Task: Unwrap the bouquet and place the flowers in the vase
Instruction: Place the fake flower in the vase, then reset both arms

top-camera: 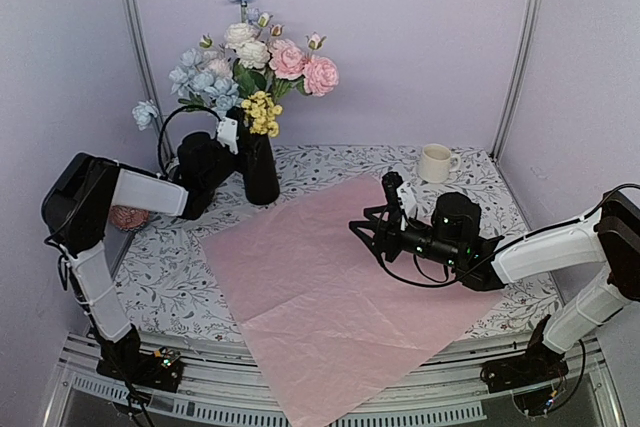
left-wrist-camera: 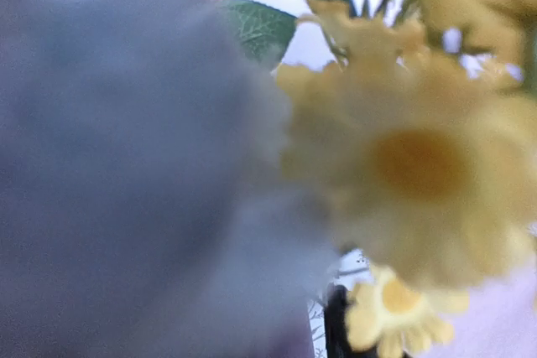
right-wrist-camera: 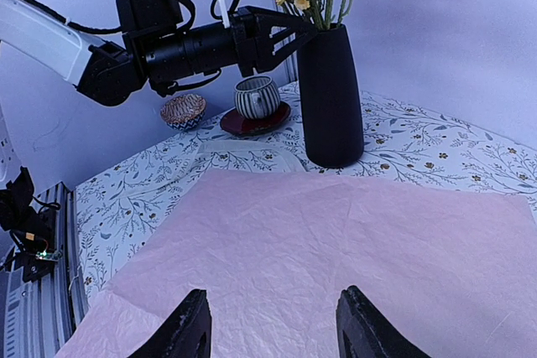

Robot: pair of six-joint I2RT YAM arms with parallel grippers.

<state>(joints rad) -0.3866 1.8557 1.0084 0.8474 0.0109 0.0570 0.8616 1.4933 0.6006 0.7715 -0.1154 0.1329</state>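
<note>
Flowers (top-camera: 262,62) stand in the vase (top-camera: 261,169), paper (top-camera: 330,277) flat on the surface. Our left gripper (top-camera: 236,133) is at the stems (right-wrist-camera: 323,2), likely steadying them, though we cannot tell its grip. Our right gripper (right-wrist-camera: 273,303) hovers apart, empty.

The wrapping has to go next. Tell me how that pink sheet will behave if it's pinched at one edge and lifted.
The pink sheet is creased and lies flat, so it is probably thin and floppy, draping rather than holding shape. It overhangs the table's near edge, so a push would likely slide or bunch it.
</note>
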